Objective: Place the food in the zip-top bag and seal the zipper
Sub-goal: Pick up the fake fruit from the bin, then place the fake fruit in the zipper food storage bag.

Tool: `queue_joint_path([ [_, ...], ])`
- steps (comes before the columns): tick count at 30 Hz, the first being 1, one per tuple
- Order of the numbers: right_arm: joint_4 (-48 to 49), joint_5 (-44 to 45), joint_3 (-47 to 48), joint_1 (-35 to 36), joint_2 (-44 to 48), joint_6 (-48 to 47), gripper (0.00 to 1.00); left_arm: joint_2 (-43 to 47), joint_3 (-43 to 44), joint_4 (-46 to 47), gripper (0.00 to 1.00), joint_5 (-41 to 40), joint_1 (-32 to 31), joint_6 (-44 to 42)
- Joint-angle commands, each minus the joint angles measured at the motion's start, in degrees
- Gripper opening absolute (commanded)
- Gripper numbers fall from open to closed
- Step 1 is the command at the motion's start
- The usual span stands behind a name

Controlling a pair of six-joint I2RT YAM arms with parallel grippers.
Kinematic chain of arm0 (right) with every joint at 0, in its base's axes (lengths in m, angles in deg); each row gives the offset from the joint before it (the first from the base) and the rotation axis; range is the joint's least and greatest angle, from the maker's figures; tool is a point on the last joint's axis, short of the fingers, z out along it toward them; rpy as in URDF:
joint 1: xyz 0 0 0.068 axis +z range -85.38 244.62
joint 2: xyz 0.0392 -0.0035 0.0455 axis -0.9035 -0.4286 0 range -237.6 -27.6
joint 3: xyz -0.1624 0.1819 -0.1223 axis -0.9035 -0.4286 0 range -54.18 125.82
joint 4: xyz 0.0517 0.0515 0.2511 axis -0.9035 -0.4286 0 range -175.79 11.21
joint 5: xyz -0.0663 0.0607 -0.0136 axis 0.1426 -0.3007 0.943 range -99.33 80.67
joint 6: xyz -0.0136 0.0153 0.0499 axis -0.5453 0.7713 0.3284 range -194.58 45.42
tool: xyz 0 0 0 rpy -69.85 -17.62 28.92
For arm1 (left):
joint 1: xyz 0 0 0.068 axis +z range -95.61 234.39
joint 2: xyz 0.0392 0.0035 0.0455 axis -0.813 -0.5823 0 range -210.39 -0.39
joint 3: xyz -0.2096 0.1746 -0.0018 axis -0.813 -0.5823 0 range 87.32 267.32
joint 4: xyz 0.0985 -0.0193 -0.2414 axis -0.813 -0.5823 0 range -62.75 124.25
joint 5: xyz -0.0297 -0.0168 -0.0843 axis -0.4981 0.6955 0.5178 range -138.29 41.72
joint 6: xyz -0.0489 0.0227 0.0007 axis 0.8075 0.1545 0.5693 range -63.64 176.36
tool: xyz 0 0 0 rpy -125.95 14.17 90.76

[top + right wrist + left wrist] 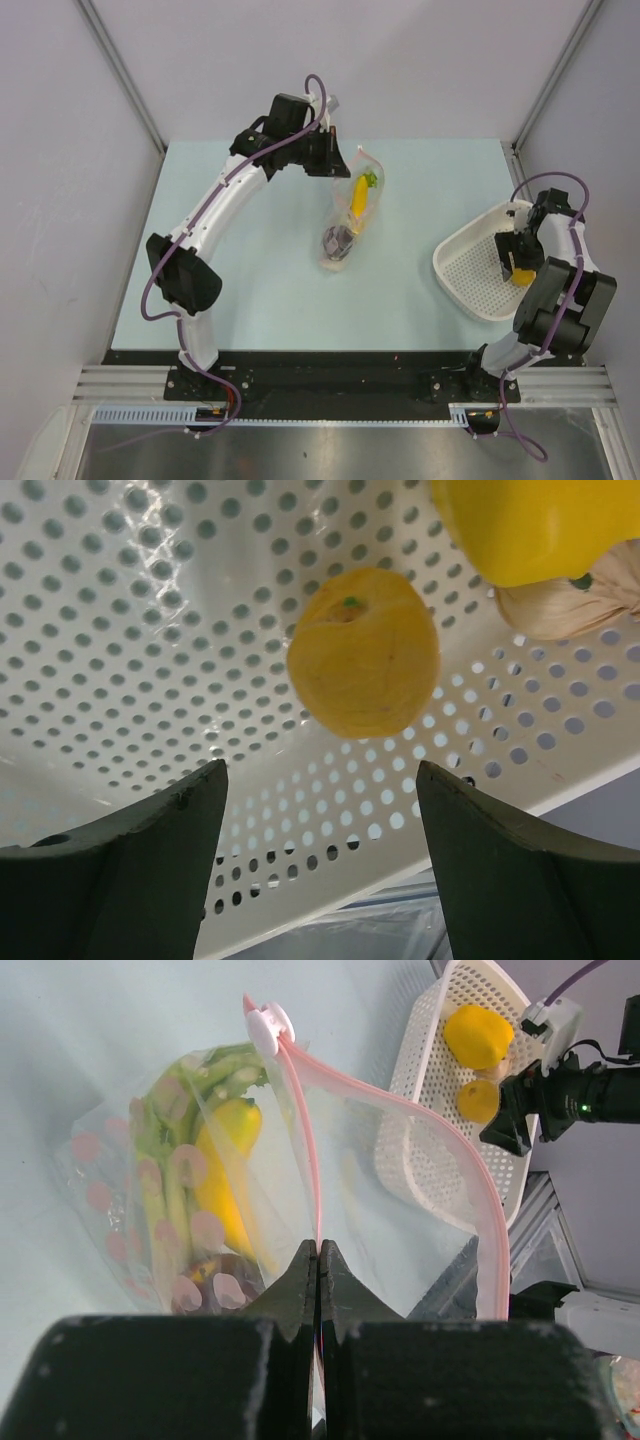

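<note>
The zip-top bag (350, 215) lies mid-table, and my left gripper (331, 160) is at its far end. In the left wrist view the jaws of the left gripper (318, 1247) are shut on the pink zipper (308, 1140). The zipper's other strip (470, 1160) bows away, so the mouth gapes. Inside the bag are a banana (225, 1175), a leek (172, 1165) and a dark fruit (212, 1278). My right gripper (320, 800) hangs open over the white basket (150, 630). The small orange-yellow fruit (363, 652) lies just beyond its fingertips, untouched.
The basket (470, 270) stands at the table's right edge and also holds a larger yellow fruit (540, 525) and a beige item (570, 605). A white slider (268, 1025) sits at the zipper's far end. Grey walls close in the table on three sides.
</note>
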Motion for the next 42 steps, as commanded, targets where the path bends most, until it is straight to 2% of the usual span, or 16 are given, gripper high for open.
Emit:
queue_joint_path([
  [1, 6.44, 3.17, 0.02, -0.44, -2.21, -2.75, 0.81, 3.21, -0.53, -0.36, 0.00, -0.21, 0.34, -2.44],
  [10, 11.54, 4.32, -0.07, -0.35, -8.80, -3.55, 0.84, 3.21, -1.32, 0.08, 0.00, -0.46, 0.69, -2.88],
  [13, 12.16, 3.70, -0.07, -0.35, -9.16, -3.90, 0.80, 2.95, -1.06, -0.09, 0.00, -0.38, 0.60, -3.23],
  [15, 11.54, 3.00, 0.11, -0.18, -8.38, -3.99, 0.67, 2.42, -0.45, -1.06, 0.00, -0.56, 0.69, -3.41],
  [16, 10.76, 2.30, 0.37, 0.52, -7.85, -3.90, 0.57, 2.33, -0.01, -1.58, 0.00, -0.56, 0.78, -3.58],
  [18, 7.25, 1.07, 1.33, 1.31, -5.22, -3.46, 0.47, 1.72, 1.83, -3.52, 0.00, -0.38, 0.69, -4.28],
  [19, 5.93, -1.28, 1.78, 2.27, -3.90, -2.76, 0.38, 1.54, 2.19, -3.87, 0.00, -0.55, 0.69, -4.29],
  [21, 1.97, -4.98, 3.44, 3.77, 0.84, -2.06, 0.30, 1.80, 2.55, -3.87, 0.00, -0.47, 0.78, -4.64],
  [22, 1.09, -8.92, 4.23, 4.65, 2.68, -0.84, 0.22, 2.07, 2.63, -3.79, 0.00, -0.38, 0.69, -4.73],
  [24, -2.25, -14.29, 6.17, 7.55, 7.15, 0.58, 0.17, 2.33, 3.33, -4.22, 0.00, -0.29, 0.69, -5.16],
  [25, -3.13, -20.93, 8.87, 8.69, 8.40, 2.58, 0.11, 2.42, 3.60, -4.49, 0.00, -0.55, 0.78, -5.08],
  [28, -4.63, -33.86, 14.93, 13.69, 12.19, 7.07, 0.05, 1.29, 5.53, -6.85, 0.00, 0.23, 0.69, -5.17],
  [33, 4.84, -44.71, 23.74, 26.52, 13.78, 23.41, 0.05, 0.49, 6.59, -7.74, 0.00, 1.99, 0.69, -4.38],
  [38, 21.63, -45.87, 26.65, 35.05, 12.55, 37.56, 0.09, 0.57, 6.42, -7.48, 0.00, 3.13, 0.78, -4.46],
  [42, 27.96, -42.89, 26.04, 42.87, 10.00, 38.64, 0.15, 0.93, 5.80, -6.95, 0.00, 3.05, 0.69, -4.20],
])
